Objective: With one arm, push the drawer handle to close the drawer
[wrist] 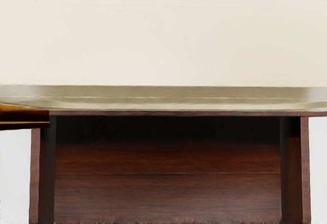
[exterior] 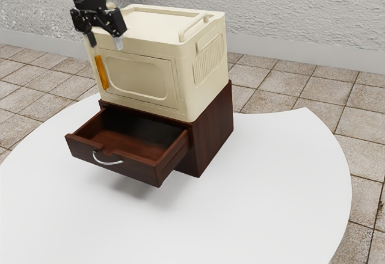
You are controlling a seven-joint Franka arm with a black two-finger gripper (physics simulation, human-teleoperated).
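Dark red-brown wooden drawer (exterior: pixel 141 168) hangs well out of its matching cabinet (exterior: pixel 213 128), on the white round counter (exterior: pixel 258 198). Curved silver handle (exterior: pixel 107 162) is on the drawer's front. Black two-finger pincer (exterior: pixel 105 40) is up by the cream boxy appliance (exterior: pixel 207 92), fingers spread, holding nothing. Step looks like approach, push not begun. Next: back clear, drop in front of the handle, push toward cabinet.

The drawer (exterior: pixel 144 169) is dark-grained reddish brown, its handle (exterior: pixel 107 162) silver, the table (exterior: pixel 271 186) white.
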